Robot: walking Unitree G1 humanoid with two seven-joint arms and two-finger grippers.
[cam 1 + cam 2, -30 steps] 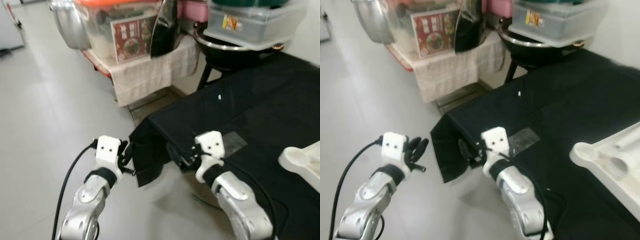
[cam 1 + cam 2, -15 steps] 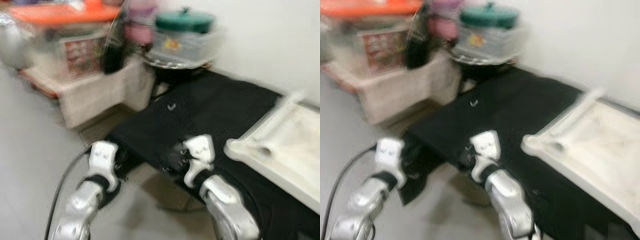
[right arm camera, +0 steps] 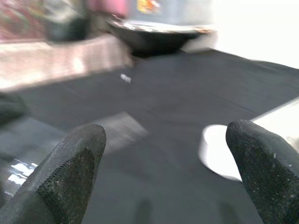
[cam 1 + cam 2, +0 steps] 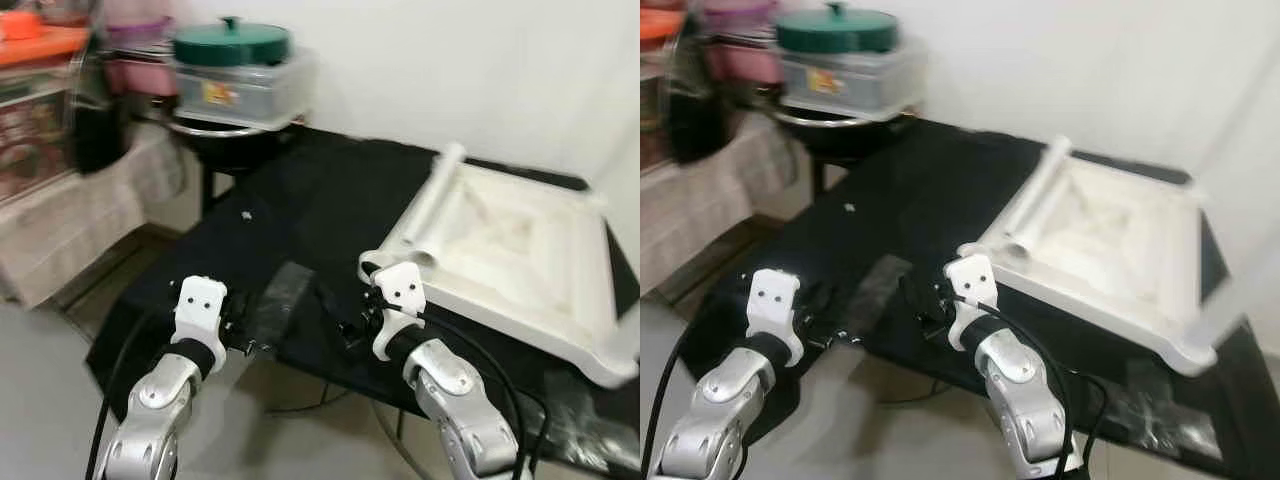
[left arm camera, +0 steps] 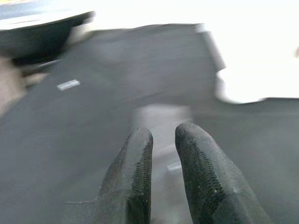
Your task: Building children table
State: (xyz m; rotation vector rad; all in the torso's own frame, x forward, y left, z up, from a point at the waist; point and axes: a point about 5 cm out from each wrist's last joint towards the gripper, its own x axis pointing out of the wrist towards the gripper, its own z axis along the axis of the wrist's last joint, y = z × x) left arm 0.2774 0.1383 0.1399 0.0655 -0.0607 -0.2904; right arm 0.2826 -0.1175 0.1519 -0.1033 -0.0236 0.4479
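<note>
Over the near edge of the black-covered table (image 4: 330,200) both grippers hang side by side: the left gripper (image 5: 163,140) has its two black fingers drawn nearly together with just a thin slit between them and nothing held, while the right gripper (image 3: 166,154) has its fingers spread wide apart, empty too. Between and just ahead of them lies a shiny strip of clear tape (image 4: 275,295) stuck to the black cloth, and farther out a small white scrap (image 4: 246,213) sits on the cloth. Just beyond the right gripper rests the white children's table top (image 4: 520,250), lying upside down on the black cloth, its raised rim up and a round leg socket (image 4: 372,266) at the near corner, close to the gripper's fingers but apart from them. At the far left corner of the black table stands a dark round pan (image 4: 225,140) carrying a clear plastic box (image 4: 240,90) with a green lid (image 4: 232,42); left of that, a cloth-draped stand (image 4: 70,215) and the grey floor (image 4: 40,400), with a plain white wall (image 4: 450,70) behind. Compared with a second ago the head has swung right: then the floor and the draped stand took up most of the view and only a corner of the white top showed; now the whole top is before the robot.
</note>
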